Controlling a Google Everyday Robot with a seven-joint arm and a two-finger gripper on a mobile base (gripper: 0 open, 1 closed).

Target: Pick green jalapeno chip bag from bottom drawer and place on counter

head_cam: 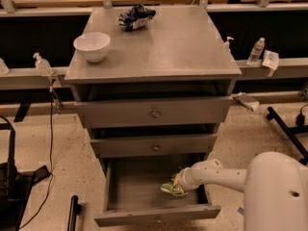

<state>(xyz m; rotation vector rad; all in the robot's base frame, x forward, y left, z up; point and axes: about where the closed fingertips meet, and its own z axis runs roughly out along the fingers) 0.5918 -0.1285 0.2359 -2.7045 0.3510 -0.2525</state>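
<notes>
The bottom drawer (139, 182) stands pulled open below two closed drawers. The green jalapeno chip bag (171, 188) is held in the gripper, just off the drawer floor at its right side, crumpled, green with pale patches. My white arm reaches in from the lower right and the gripper (177, 181) is down inside the drawer, right at the bag and partly covering it. The counter (168, 42) is the grey top of the cabinet, above and behind the gripper.
On the counter stand a white bowl (92, 46) at the front left and a dark blue-and-white bag (136, 17) at the back. Bottles (255, 51) sit on the rail to the right. A black stand (12, 177) and cables lie on the floor left.
</notes>
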